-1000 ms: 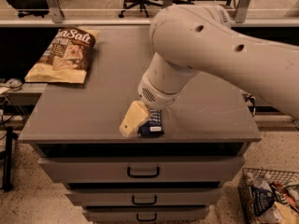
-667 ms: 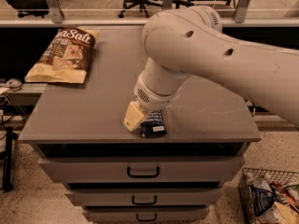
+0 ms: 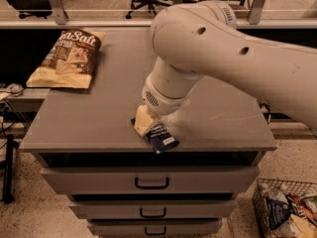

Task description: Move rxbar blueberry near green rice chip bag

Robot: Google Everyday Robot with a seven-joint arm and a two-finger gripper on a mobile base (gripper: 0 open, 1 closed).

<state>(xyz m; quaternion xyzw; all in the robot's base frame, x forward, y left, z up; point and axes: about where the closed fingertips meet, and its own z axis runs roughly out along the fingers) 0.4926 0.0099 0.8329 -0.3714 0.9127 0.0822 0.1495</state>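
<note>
Pincer [image 3: 147, 124] at lower centre of the frame, set down upon the rxbar blueberry [image 3: 162, 138] at the front edge of the desk [image 3: 99, 118]. Whether it was clenched on the bar could not be told. A sound lift called for a firm hold across the bar's narrow width and a rise clear of the desk before travel. The green rice chip bag was not in view, possibly hidden behind the arm [image 3: 223, 58]. Bar: small, flat, dark navy wrapper, paler label at its lower end.

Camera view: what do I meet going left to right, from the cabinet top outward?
Sea Salt bag → hand, down at the rxbar blueberry → wire basket, lower right.
</note>
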